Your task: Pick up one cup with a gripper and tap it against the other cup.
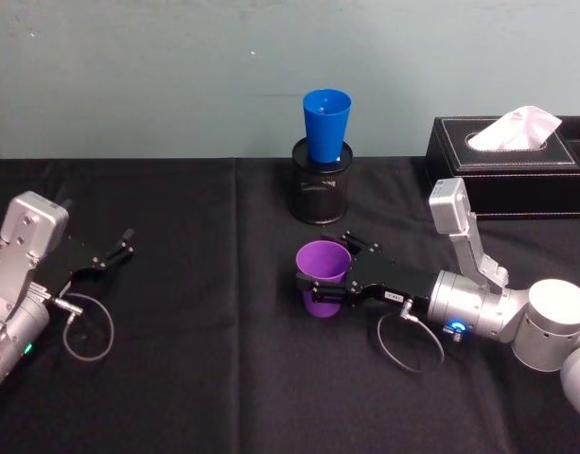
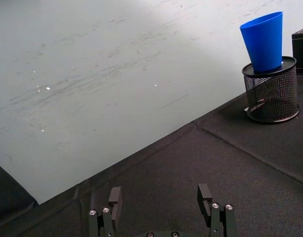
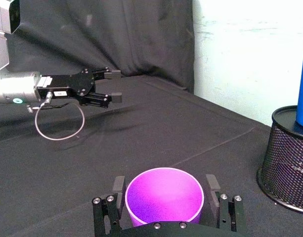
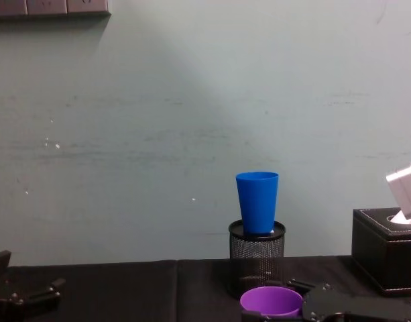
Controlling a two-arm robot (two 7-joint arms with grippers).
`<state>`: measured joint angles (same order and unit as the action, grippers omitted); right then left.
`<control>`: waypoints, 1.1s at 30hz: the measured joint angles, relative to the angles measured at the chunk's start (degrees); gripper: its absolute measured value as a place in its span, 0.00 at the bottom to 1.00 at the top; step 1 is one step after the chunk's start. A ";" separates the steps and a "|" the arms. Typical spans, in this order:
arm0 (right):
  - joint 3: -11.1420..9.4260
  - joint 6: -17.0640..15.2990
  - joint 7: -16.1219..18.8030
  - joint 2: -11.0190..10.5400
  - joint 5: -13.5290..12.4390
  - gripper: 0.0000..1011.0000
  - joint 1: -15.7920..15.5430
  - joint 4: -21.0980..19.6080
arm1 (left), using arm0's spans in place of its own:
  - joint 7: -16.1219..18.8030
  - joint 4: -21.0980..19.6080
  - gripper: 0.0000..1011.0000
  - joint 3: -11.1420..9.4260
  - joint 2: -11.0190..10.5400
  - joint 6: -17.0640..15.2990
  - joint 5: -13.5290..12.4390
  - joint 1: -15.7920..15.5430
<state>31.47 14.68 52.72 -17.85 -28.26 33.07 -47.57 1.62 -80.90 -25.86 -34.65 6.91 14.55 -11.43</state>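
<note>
Purple cup (image 3: 164, 196) between right hand (image 3: 164, 190) fingers (head view: upright on table).

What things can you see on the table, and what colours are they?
purple cup: one, purple, upright on the black tablecloth, between the right gripper's fingers.
blue cup: one, bright blue, standing on the mesh holder by the wall.
mesh holder: one, black, behind the purple cup.
tissue box: one, black with white tissue, far right.
right gripper: one, black on a silver arm, fingers either side of the purple cup.
left gripper: one, black, open, parked at the left.
</note>
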 joint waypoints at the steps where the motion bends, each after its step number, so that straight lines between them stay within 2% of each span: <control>1: 0.00 0.00 0.00 0.00 0.00 0.99 0.00 0.00 | 0.00 0.00 0.99 0.00 0.00 0.00 0.00 0.00; 19: 0.02 0.50 0.00 -0.30 0.40 0.99 -0.20 -0.97 | 0.00 0.00 0.99 0.00 0.00 0.00 0.00 0.00; 28: -0.71 0.96 -1.76 -1.73 0.71 0.99 -1.83 -5.98 | 0.00 0.00 0.99 0.00 0.00 0.00 0.00 0.00; 33: -1.76 0.78 -4.93 -2.95 1.07 0.99 -3.16 -10.43 | 0.00 0.00 0.99 0.00 0.00 0.00 0.00 0.00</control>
<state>29.71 15.46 47.79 -20.81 -27.19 29.92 -58.00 1.62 -80.90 -25.86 -34.65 6.91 14.55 -11.43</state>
